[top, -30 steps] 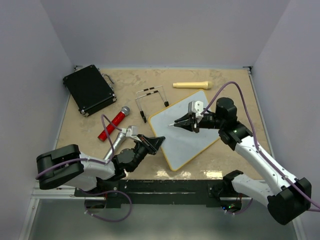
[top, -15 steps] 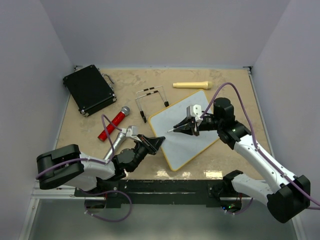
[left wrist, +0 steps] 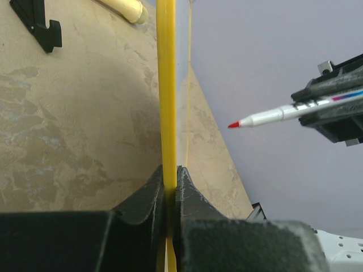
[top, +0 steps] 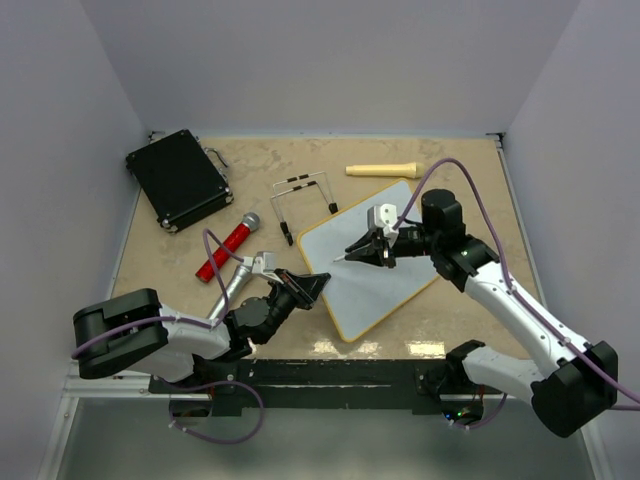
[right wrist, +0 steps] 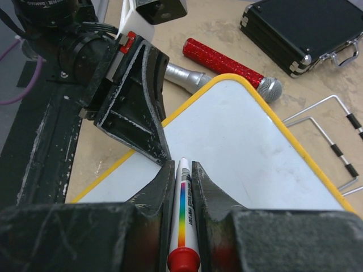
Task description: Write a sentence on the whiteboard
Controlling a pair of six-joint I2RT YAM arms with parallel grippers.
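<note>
White glossy yellow-framed whiteboard (top: 390, 280) is blank — right jaws, clenched on the red-tipped marker pen (left wrist: 272, 116), are held over it; left jaws clamp its frame.

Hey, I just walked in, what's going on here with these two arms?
The left tool is shut on the near-left edge of the large white glossy whiteboard with the yellow frame, pinning it in place. The right tool is shut on a white red-tipped marker with a rainbow stripe, aimed over the board. The tip hangs clear of the surface, and the board is blank, with nothing written on it yet.
</note>
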